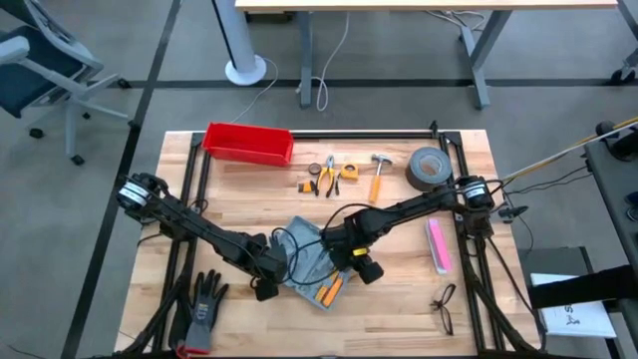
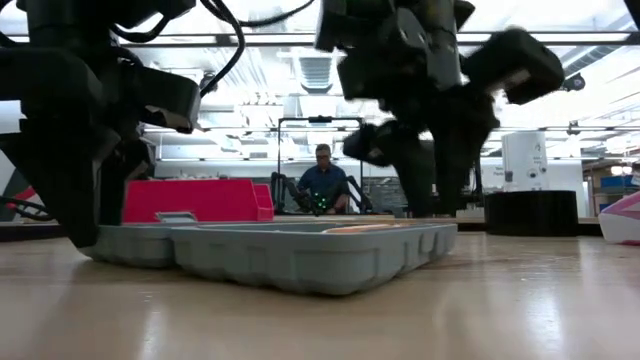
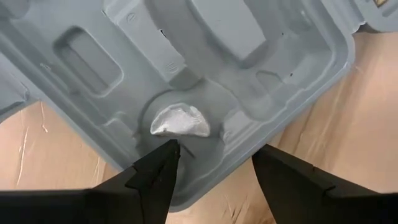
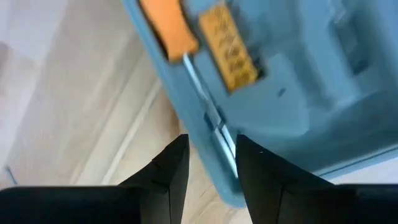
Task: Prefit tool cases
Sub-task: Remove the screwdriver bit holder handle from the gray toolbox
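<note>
The case (image 1: pixel 311 261) lies open and flat at the table's (image 1: pixel 399 299) near middle, under both arms. The left gripper (image 3: pixel 214 165) hangs over a round recess in its grey moulded half, fingers apart and holding nothing; one fingertip (image 3: pixel 169 152) is just beside a crumpled white bit (image 3: pixel 180 121) in the recess. The right gripper (image 4: pixel 211 149) is over the case's rim, beside an orange-handled tool (image 4: pixel 168 25) in a slot, fingers slightly apart; whether they touch the rim is hard to tell. Farther back stands a red bin (image 1: pixel 248 142). In the low view the right gripper blurs.
</note>
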You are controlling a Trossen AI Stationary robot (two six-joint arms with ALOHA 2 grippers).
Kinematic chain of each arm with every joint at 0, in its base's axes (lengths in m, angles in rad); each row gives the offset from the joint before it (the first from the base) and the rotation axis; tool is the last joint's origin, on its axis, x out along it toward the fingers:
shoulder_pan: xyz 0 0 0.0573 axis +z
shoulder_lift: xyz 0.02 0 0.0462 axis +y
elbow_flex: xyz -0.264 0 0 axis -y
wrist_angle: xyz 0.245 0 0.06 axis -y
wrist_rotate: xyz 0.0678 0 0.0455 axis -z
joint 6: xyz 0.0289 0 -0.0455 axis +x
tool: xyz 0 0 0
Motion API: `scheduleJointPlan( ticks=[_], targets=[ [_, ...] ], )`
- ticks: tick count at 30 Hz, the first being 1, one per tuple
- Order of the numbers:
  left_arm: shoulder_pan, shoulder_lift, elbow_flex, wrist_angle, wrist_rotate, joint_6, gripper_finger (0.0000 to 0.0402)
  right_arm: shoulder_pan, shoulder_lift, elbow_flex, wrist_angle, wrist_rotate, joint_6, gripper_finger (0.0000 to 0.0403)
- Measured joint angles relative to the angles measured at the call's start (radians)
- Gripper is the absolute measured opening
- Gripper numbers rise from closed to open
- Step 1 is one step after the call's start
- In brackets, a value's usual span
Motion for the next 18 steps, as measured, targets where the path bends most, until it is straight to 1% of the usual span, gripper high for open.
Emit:
scheduleJointPlan(
  ticks=[4,11,16,18],
  targets=[
    [0.000,0.000,0.000,0.008,-0.001,0.007,0.0215,-0.003,0.000,0.042,0.002,0.000,-0.035,0.0120],
    [0.000,-0.001,0.000,0.010,-0.002,0.007,0.0228,-0.045,0.014,0.039,-0.003,-0.001,-0.045,0.0135],
    [-0.001,-0.002,0.000,0.012,-0.002,0.010,0.0233,-0.051,0.044,0.039,-0.022,-0.010,-0.070,0.0152],
    [0.000,-0.002,0.000,0.012,-0.002,0.011,0.0232,-0.051,0.045,0.038,-0.039,-0.030,-0.073,0.0159]
  ],
)
